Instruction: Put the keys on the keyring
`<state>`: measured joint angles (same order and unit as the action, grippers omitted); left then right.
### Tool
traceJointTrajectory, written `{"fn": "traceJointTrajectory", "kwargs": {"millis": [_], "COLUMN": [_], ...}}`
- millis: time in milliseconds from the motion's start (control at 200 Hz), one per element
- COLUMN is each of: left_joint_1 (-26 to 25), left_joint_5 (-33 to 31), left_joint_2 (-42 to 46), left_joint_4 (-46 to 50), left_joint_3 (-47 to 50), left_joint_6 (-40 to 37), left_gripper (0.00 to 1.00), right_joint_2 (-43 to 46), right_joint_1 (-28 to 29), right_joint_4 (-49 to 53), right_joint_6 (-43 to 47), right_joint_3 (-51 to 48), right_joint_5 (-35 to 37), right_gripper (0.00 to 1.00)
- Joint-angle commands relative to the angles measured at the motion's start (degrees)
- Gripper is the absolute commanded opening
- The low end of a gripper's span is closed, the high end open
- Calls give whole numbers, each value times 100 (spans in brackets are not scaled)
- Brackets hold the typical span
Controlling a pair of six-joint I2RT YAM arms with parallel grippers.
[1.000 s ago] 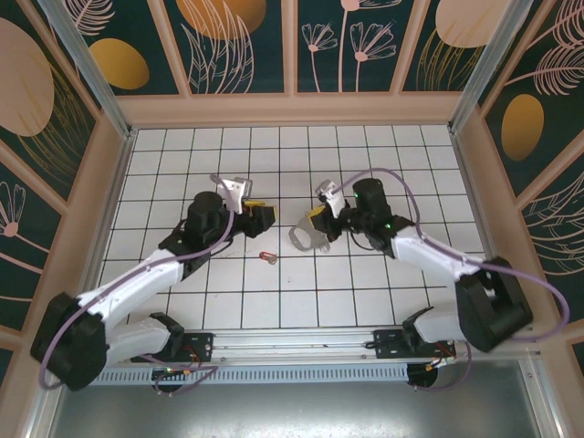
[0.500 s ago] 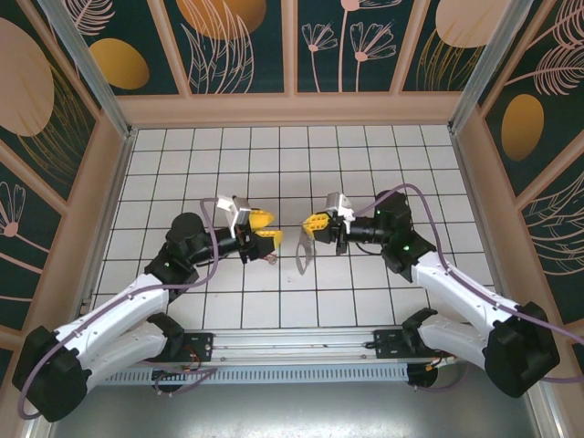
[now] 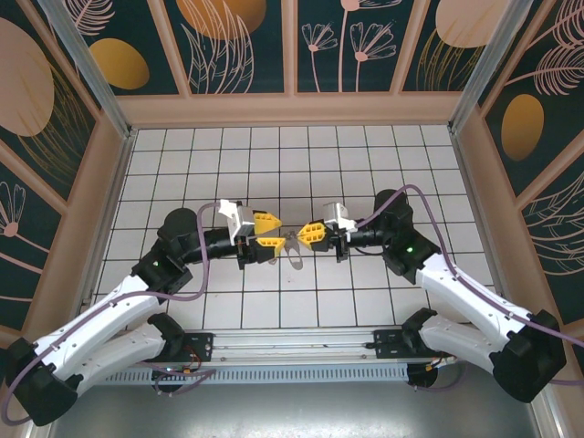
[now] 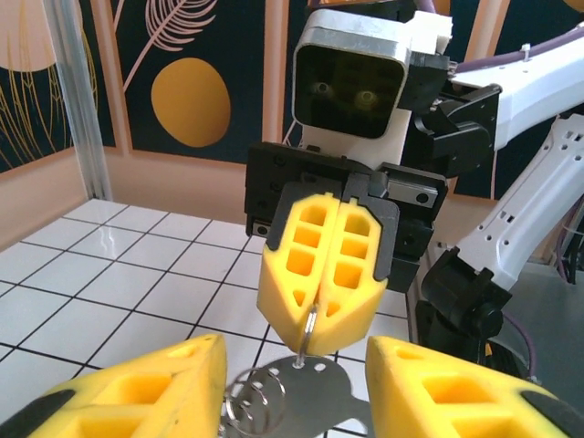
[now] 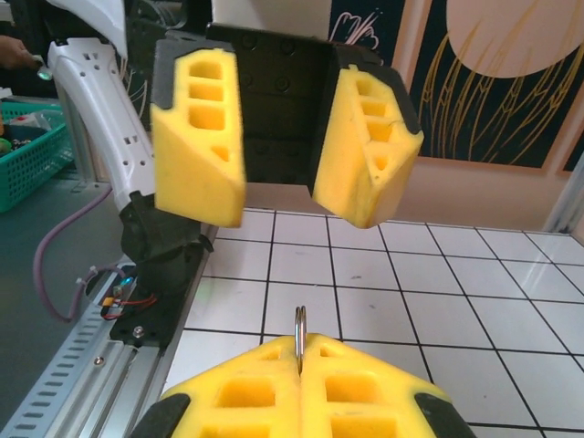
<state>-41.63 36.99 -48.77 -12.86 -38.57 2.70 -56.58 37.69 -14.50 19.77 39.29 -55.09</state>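
Observation:
The keyring is a thin double-wire metal ring, pinched edge-on in my right gripper, which is shut on it. A flat grey metal plate with small holes hangs from the ring, and a wire coil lies beside the plate. In the top view the plate dangles between the two grippers. My left gripper faces the right one, open, its yellow fingers on either side of the hanging plate without touching it. The ring's rim rises from my shut right gripper. The red-headed piece and slim keys are hidden.
White tiled floor inside wooden walls with dark patterned panels. A metal rail with the arm bases runs along the near edge. Purple cables loop over both arms. A green basket sits outside the cell.
Both grippers turned to face each other and closed the gap. The right gripper lifted the keyring off the floor. The left gripper rose over where the red-headed piece lay.

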Motion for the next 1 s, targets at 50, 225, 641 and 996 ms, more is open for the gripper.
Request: {"fn": "traceJointTrajectory", "kwargs": {"millis": [50, 225, 641, 996], "left_joint_1": [-159, -352, -425, -429], "left_joint_5": [-98, -267, -417, -402], "left_joint_2": [-145, -277, -507, -572], "left_joint_4": [897, 1331, 1497, 1427], "left_joint_3": [-463, -643, -736, -731], "left_joint_6": [-767, -1048, -1164, -1117], "left_gripper": [38, 38, 33, 21], "right_joint_2": [113, 121, 72, -52], "right_joint_1": [124, 159, 297, 471], "right_joint_4": [211, 81, 59, 195], "right_joint_6": [255, 203, 203, 333], "right_joint_3": [255, 233, 193, 275], "right_joint_5": [-7, 3, 101, 440], "right_gripper": [0, 0, 0, 0]}}
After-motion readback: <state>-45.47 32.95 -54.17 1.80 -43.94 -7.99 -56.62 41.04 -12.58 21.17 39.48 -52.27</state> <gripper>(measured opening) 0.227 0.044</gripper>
